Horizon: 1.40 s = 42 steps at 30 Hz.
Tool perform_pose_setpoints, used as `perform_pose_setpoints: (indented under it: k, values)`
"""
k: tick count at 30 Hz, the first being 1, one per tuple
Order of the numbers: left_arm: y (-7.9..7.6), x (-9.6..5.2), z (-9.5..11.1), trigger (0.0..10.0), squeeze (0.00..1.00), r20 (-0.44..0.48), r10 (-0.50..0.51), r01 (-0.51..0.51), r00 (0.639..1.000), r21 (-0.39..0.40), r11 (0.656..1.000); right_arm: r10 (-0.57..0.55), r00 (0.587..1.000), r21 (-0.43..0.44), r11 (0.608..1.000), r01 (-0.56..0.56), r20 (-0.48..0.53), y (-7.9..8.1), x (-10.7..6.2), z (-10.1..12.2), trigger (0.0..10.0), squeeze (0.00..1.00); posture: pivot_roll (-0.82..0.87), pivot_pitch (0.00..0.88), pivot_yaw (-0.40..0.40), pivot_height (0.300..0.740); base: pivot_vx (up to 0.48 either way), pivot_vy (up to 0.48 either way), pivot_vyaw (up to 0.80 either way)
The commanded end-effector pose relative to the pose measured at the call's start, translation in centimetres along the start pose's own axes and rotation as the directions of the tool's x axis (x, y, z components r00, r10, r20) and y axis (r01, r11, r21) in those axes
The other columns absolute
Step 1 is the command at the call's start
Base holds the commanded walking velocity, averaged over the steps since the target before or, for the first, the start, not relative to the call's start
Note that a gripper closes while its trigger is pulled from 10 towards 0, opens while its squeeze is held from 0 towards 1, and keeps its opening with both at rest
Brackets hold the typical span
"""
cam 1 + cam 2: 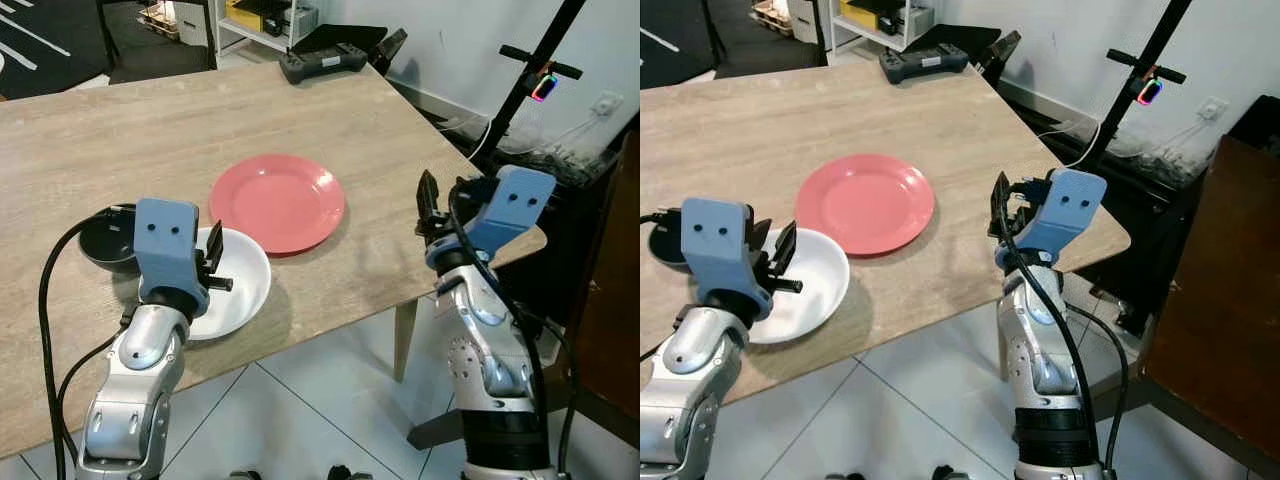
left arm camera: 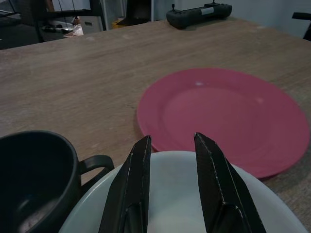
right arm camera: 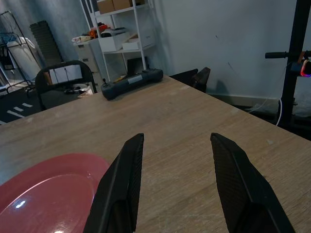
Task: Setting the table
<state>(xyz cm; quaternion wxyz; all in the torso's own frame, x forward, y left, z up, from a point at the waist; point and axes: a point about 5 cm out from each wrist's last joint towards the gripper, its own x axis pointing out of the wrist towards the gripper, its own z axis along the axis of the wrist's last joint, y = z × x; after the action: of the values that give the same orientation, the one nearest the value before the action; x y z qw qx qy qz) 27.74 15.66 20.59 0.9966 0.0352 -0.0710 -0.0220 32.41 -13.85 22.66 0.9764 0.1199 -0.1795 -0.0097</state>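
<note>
A pink plate (image 1: 278,202) lies flat in the middle of the wooden table (image 1: 120,130). A white dish (image 1: 240,285) sits close to its near left, by the table's front edge, with a black cup (image 1: 108,238) touching the dish's left side. My left gripper (image 1: 212,262) hovers just over the white dish, open, its fingers (image 2: 131,194) pointing toward the pink plate (image 2: 228,116) with nothing between them. My right gripper (image 1: 428,205) is held over the table's right edge, open wide and empty, its fingers (image 3: 121,189) aimed across the bare wood.
A black controller (image 1: 322,62) rests at the table's far edge. A black stand with a lit device (image 1: 545,85) rises to the right beside a dark brown cabinet (image 1: 1220,300). Shelves (image 3: 121,34) and a chair (image 3: 63,77) stand beyond the table. Tiled floor (image 1: 320,400) lies below.
</note>
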Motion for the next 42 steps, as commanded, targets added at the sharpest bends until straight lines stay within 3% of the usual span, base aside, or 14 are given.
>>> perform_pose_setpoints:
  k: [1,42]
  values:
    - [0.09,-0.2,-0.31,10.0,0.0,-0.019,0.008,-0.008,1.0,-0.002,1.0,-0.015,0.999,-0.015,1.0,0.014,-0.035,-0.44,-0.24,-0.75,10.0,0.0,0.11,0.143,0.024,0.74,-0.292,0.0,0.0]
    - [0.03,-0.1,-0.32,10.0,0.0,-0.019,0.002,-0.002,1.0,0.008,1.0,-0.04,0.998,-0.03,0.999,0.039,-0.04,-1.28,-0.28,-0.92,10.0,0.0,0.1,0.142,0.032,0.74,-0.317,0.0,0.0]
